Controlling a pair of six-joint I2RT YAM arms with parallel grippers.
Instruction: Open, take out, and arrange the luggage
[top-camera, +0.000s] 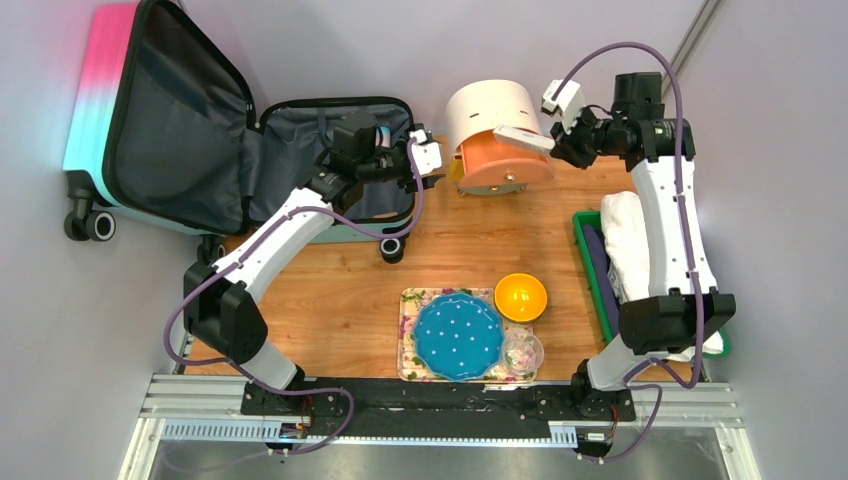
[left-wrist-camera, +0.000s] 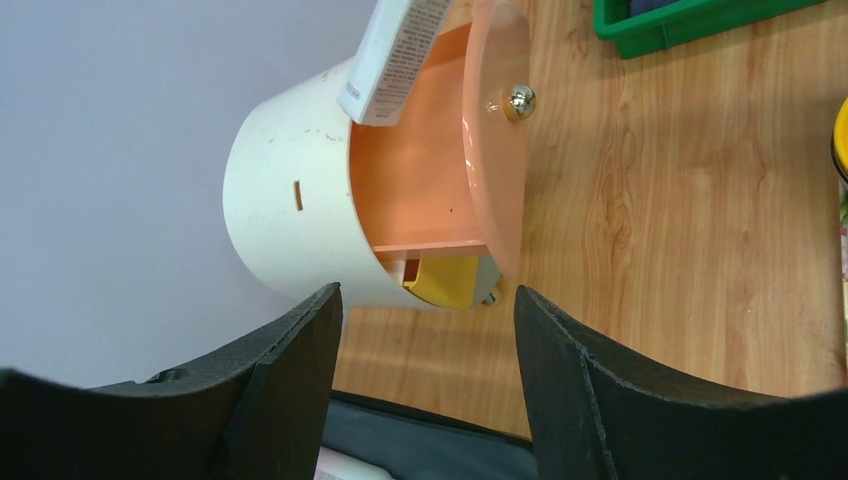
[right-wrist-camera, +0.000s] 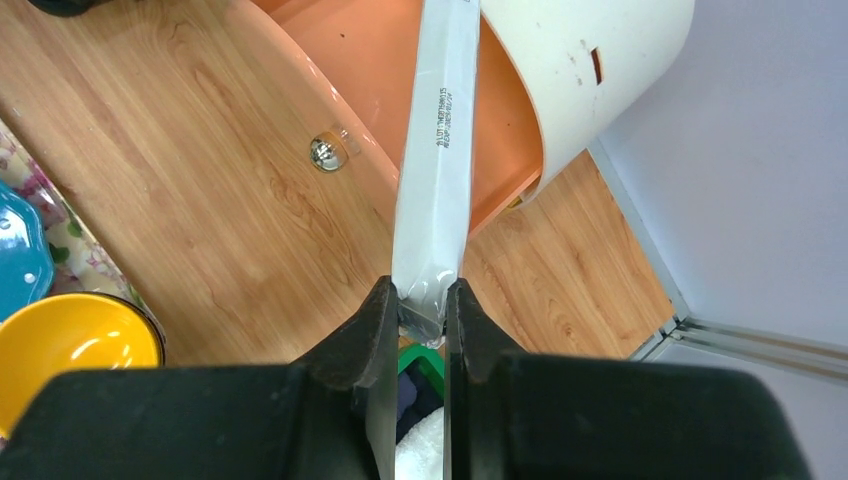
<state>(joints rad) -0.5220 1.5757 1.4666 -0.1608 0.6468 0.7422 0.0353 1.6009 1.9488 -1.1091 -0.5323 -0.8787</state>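
Two arms are reaching toward the back of the wooden table (top-camera: 340, 300). The left arm is stretching over the flat half of the luggage (top-camera: 95, 90), and the left gripper (left-wrist-camera: 428, 295) is hovering wide open with nothing in it, facing the round cream cabinet (left-wrist-camera: 290, 200). The right arm is bending inward from the right, and the right gripper (right-wrist-camera: 420, 290) is pinching the end of one long white carton (right-wrist-camera: 437, 150), whose far end is lying over the pulled-out orange drawer (top-camera: 505, 165). The luggage is sitting open at the back left, its pink-and-turquoise half standing upright by the wall. One blue dotted plate (top-camera: 458, 337) is resting on one floral tray (top-camera: 420, 300), with one yellow bowl (top-camera: 521, 296) and one small clear bowl (top-camera: 522, 352) just beside it. One green tray (top-camera: 590, 260) is holding a white towel (top-camera: 625, 240) beneath the right arm.
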